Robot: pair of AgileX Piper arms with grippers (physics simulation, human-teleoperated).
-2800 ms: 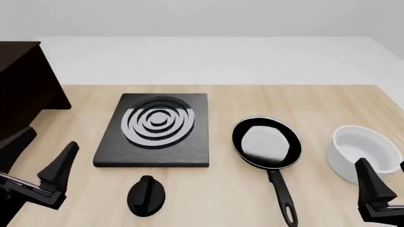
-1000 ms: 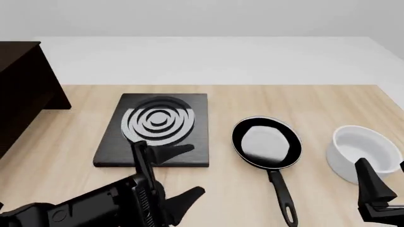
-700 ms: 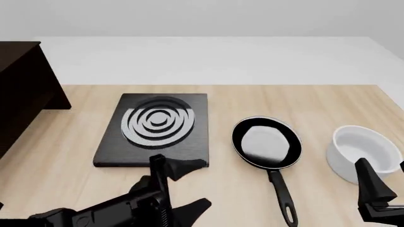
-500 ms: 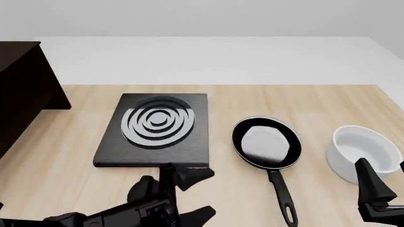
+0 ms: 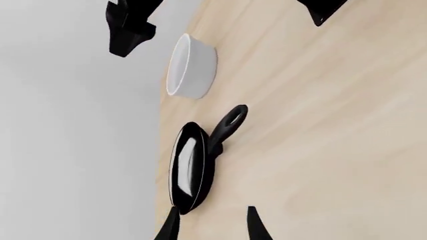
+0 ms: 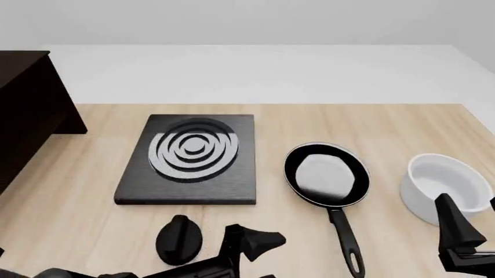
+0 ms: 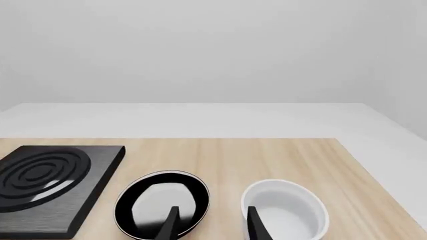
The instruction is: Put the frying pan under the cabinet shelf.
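Observation:
The frying pan [image 6: 326, 174] lies flat on the table right of centre, black with a glossy grey inside. Its long handle [image 6: 346, 237] points toward the front edge. The left wrist view shows the frying pan [image 5: 190, 170] edge-on, ahead of my left gripper [image 5: 210, 227], which is open and empty. In the front view my left gripper [image 6: 267, 258] is low at the front edge, left of the handle and apart from it. My right gripper [image 7: 211, 225] is open, near the front right corner. The dark cabinet shelf [image 6: 31, 110] stands at the far left.
A flat black stove plate [image 6: 189, 156] with silver rings lies between cabinet and pan. A small black knob [image 6: 178, 238] sits in front of it, just left of my left gripper. A white bowl [image 6: 444, 188] stands right of the pan, close to my right gripper [image 6: 470, 226].
My left arm has swung from the table's left side rightward along the front edge, past the knob, toward the pan's handle. Pan, bowl and right arm have not moved.

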